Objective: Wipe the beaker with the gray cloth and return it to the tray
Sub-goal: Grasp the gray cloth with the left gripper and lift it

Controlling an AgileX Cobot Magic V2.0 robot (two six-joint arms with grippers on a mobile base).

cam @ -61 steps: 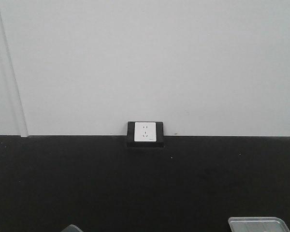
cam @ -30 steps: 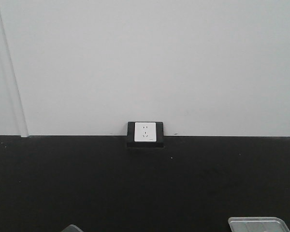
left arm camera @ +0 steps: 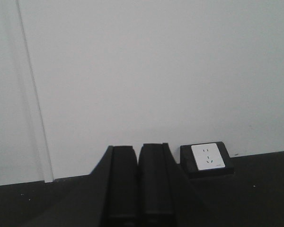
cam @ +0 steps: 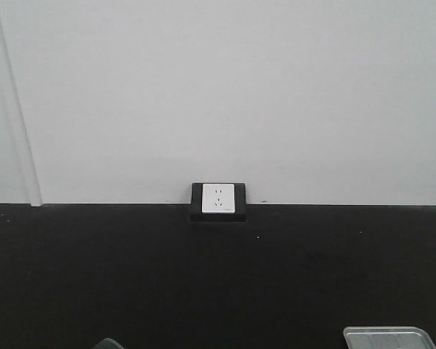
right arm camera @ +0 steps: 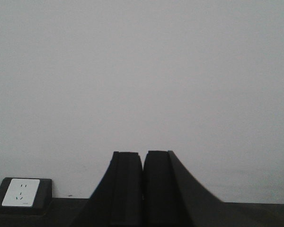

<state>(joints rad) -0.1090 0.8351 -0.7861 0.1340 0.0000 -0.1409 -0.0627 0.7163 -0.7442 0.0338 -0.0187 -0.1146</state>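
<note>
Wall (cam: 218, 94) w/ socket (cam: 219, 198) behind; tray (cam: 385, 336) btm-right.

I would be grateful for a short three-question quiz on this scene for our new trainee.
1. True or false: the left gripper stands wide open.
2. In the front-facing view, only a corner of the tray shows. Where is it? A) bottom right B) bottom left C) centre
3. Which wall fixture appears in all three views?

Key
1. False: its jaws are shut together with nothing between them.
2. A.
3. The white socket, low on the wall.
</note>
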